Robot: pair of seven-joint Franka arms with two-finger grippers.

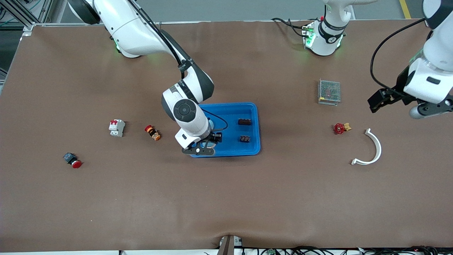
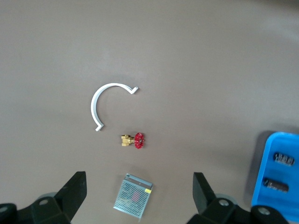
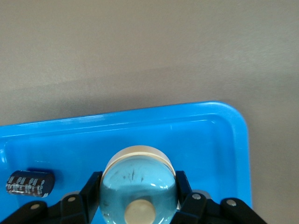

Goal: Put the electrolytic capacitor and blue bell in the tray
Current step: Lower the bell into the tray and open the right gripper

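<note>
Setting: you are at a robotics lab bench | Evidence: brown mat-covered table (image 1: 226, 198), aluminium frame rail (image 1: 21, 14) at its corner, cables (image 1: 318, 250) along its edge | Parts: circuit breaker (image 1: 116, 127), metal-cased power supply (image 1: 329, 92), red-handled valve (image 1: 340, 128), push button (image 1: 72, 160) lie well clear of either arm's jaws.

Capacitor (image 3: 29, 183) in the tray (image 1: 253, 109), bell above it between right claw (image 3: 138, 198) fingers.
</note>
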